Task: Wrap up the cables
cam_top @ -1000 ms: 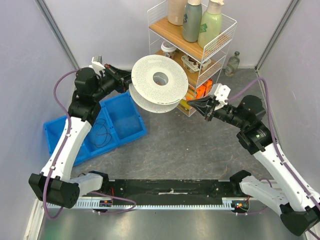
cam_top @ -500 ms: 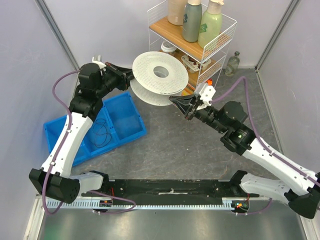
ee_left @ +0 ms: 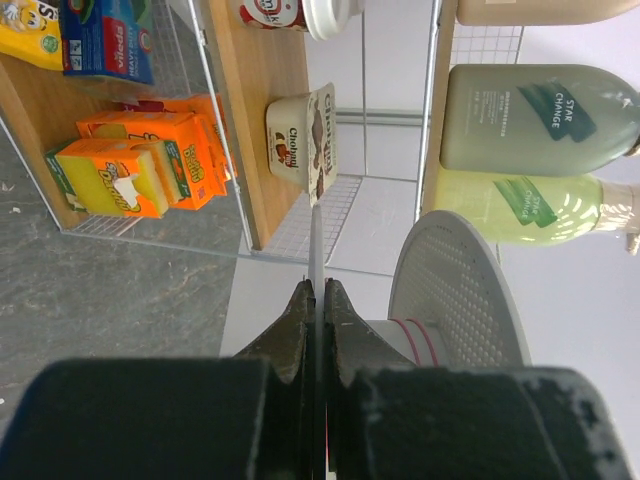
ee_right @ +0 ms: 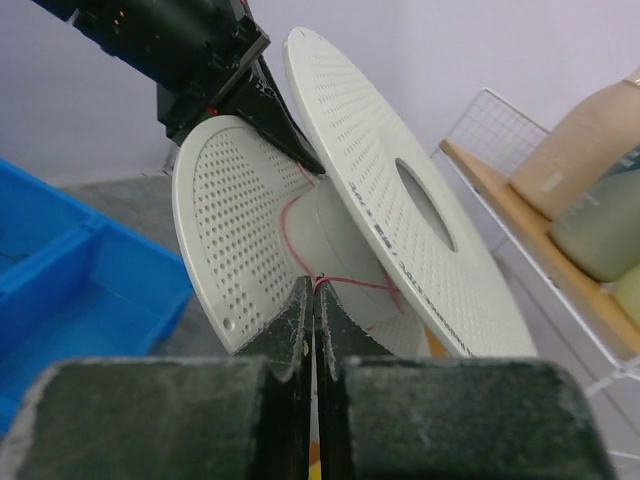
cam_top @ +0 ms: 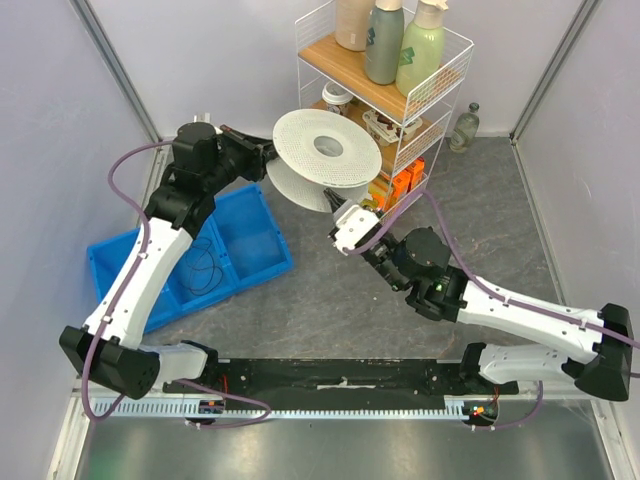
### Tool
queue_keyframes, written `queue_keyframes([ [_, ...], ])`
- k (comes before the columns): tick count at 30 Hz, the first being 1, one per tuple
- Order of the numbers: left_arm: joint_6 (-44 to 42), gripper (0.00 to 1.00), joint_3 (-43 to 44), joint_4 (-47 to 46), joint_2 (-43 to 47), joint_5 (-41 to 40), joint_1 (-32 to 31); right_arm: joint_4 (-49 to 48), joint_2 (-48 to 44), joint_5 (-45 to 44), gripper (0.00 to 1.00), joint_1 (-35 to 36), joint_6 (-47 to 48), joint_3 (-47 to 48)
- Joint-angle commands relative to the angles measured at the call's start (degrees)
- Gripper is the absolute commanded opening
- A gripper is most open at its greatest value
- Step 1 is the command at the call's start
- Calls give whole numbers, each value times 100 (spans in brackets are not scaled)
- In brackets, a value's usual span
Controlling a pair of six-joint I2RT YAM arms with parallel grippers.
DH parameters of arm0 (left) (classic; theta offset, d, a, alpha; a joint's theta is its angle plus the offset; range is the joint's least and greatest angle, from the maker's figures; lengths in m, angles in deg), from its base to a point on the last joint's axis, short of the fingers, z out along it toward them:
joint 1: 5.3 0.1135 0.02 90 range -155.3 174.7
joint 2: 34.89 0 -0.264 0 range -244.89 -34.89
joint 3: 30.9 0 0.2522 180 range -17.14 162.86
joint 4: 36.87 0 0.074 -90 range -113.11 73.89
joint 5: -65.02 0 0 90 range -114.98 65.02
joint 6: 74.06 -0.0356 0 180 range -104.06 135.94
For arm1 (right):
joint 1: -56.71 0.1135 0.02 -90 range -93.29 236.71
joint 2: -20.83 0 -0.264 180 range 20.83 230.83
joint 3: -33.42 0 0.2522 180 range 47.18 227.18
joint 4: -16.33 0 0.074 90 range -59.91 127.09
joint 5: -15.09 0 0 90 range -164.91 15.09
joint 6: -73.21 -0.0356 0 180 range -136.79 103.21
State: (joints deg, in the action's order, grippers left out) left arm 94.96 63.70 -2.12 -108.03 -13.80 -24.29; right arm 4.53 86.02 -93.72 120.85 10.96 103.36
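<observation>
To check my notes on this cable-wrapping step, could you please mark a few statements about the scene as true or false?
1. The left gripper clamps the edge of one disc of the white spool. True.
2. The right gripper is wide open. False: it is shut, pinching the thin red cable at the spool's core.
3. The spool lies flat on the table. False: it is held up in the air in front of the wire rack.
4. A blue bin sits on the left arm's side of the table. True.
5. The bottles stand in the blue bin. False: they stand on the rack's top shelf.
</observation>
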Motion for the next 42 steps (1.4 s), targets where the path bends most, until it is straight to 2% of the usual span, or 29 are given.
queue_keyframes([
  [1,272,2,152,-342,-7,-661,-158,-747,134,-518,0,301,1372,-125],
  [10,-448,2,143,-473,-7,-1030,-562,-784,292,-667,0,661,2700,-318],
  [14,-835,2,-173,-649,116,-1100,-747,-380,345,-817,0,731,2946,-301],
  [22,-959,2,-1289,-1246,257,-591,-967,253,117,-1151,0,872,3192,-783],
  [28,-906,2,-1500,-1440,204,-336,-1081,403,73,-1327,0,890,3562,-1092],
  [37,-1222,2,-2299,-2528,327,401,-1090,1202,-67,-1503,0,890,3246,-1197],
  [42,-1416,2,-2923,-3223,169,789,-1099,1966,-296,-1503,0,898,2816,-1443],
])
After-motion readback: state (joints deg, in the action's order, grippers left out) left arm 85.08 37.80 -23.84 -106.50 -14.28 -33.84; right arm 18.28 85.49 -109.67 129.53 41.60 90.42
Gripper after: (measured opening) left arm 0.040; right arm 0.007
